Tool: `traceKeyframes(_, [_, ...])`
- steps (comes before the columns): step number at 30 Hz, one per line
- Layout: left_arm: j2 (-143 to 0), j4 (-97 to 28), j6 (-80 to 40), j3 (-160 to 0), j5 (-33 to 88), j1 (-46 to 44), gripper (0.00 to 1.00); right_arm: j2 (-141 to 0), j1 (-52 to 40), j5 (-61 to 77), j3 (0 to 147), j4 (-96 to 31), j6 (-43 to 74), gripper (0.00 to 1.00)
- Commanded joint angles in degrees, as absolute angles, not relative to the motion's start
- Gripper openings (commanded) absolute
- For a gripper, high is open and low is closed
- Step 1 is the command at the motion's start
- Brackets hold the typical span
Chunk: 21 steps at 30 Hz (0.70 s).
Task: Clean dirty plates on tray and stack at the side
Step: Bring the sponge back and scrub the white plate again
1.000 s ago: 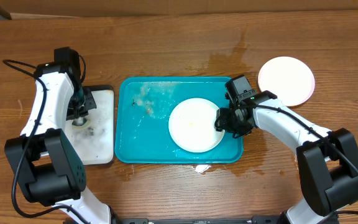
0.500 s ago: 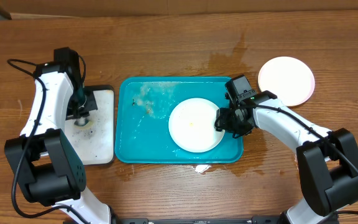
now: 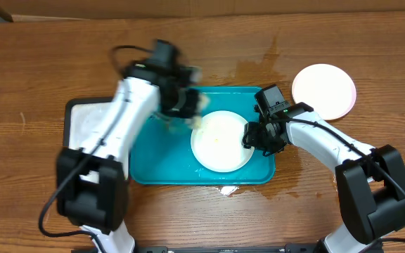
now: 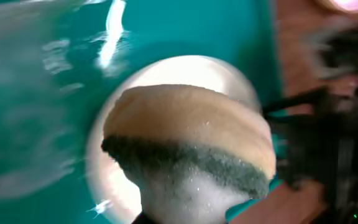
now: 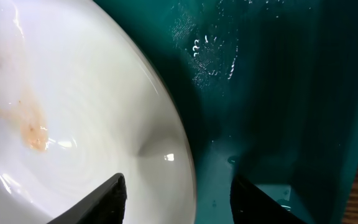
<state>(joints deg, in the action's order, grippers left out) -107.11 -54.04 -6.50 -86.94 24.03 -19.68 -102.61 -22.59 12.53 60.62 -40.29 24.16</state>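
While the left gripper (image 3: 181,105) clenches the sponge (image 4: 185,137), scrubbing may skid the plate (image 3: 220,144), since the right gripper (image 3: 250,135) at 3 o'clock stands unclenched.

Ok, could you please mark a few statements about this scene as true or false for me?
1. The left gripper holds a sponge. True.
2. The white plate lies outside the teal tray. False: it lies inside it.
3. A brown smear shows on the white plate. True.
4. The other plate is stacked on the white plate. False: it sits alone on the table, beyond the tray's right end.
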Motion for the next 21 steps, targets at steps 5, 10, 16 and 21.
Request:
traceKeyframes(5, [-109.4,-49.19,-12.1,-86.13,17.23,-32.01,0.04,-102.63,-22.81,13.21,60.42,-40.34,24.23,0.55])
traceKeyframes(10, [-112.57,-49.43,-12.49,-86.13,15.7,-33.74,0.04,-102.63,-22.81,13.21,60.42,-40.64,24.21,0.55])
traceKeyframes(16, [-117.49,-49.39,-12.49,-86.13,12.4,-33.32,0.04,-102.63,-22.81,13.19,60.45,-40.75,24.21,0.45])
traceKeyframes(21, [-120.33,-49.15,-12.47,-86.13,10.94,-32.42,0.04,-102.63,-22.81,13.19,60.42,-40.75,24.21,0.04])
